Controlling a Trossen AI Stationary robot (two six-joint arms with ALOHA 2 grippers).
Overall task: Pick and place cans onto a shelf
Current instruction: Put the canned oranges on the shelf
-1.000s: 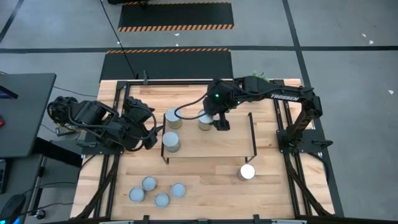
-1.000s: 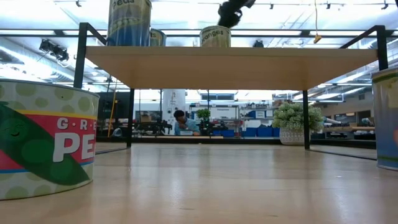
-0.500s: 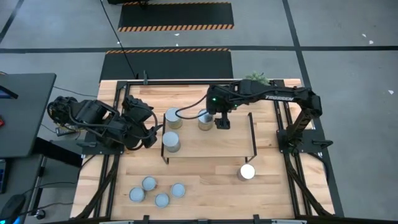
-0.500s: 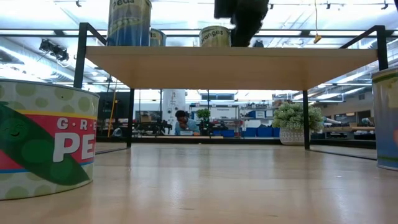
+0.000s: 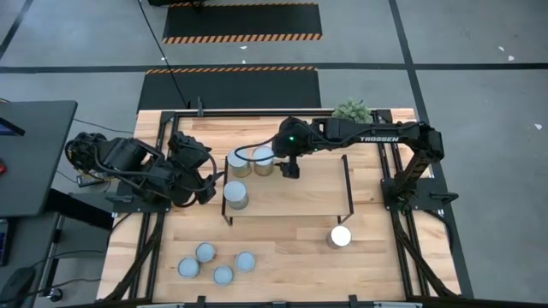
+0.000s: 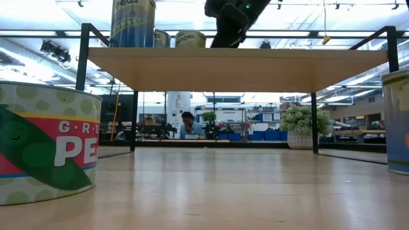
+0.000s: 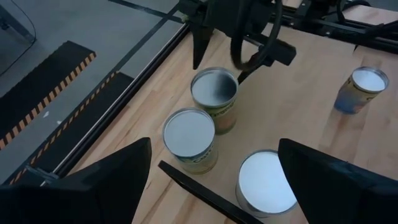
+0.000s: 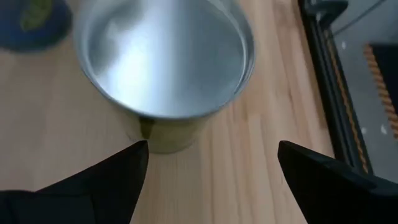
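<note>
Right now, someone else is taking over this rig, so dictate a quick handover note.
Right gripper: over the shelf, beside the third can; grip unclear.
Left gripper: open, empty, waiting at the shelf's left end.
Done: three wide cans on the shelf, two at the back left, one at the front left.
Left: one wide can on the table in front of the shelf's right end, and four small cans on the table front left.
</note>
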